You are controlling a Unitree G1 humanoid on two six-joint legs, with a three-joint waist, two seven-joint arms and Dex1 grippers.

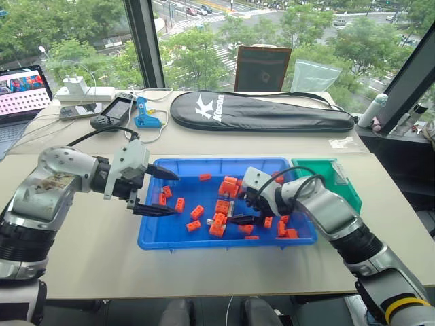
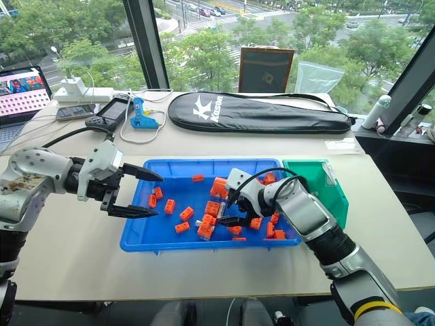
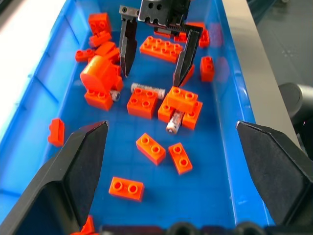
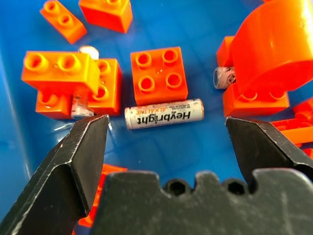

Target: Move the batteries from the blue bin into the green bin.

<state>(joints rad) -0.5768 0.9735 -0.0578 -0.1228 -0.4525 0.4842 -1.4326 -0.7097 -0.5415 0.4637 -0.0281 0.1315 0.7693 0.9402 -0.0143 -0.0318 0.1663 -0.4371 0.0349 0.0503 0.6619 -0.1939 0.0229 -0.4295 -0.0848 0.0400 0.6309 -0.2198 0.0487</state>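
The blue bin (image 1: 170, 234) lies in front of me with several orange bricks (image 1: 221, 207) scattered in it. The green bin (image 1: 338, 178) stands against its right end. In the right wrist view a silver battery (image 4: 164, 113) lies flat on the blue floor between two bricks, just ahead of my open right gripper (image 1: 242, 210) and between its two fingers. A second battery (image 4: 80, 105) peeks from under a brick, and a third (image 4: 224, 77) lies by a rounded orange piece. My left gripper (image 1: 175, 195) hangs open over the bin's left part, holding nothing.
A black racket bag (image 1: 262, 112) lies across the back of the table. A laptop (image 1: 20, 95), a power strip (image 1: 85, 93), a handheld console (image 1: 112, 112) and a blue tool (image 1: 144, 115) sit at the back left. A white bottle (image 1: 372, 110) stands at the far right.
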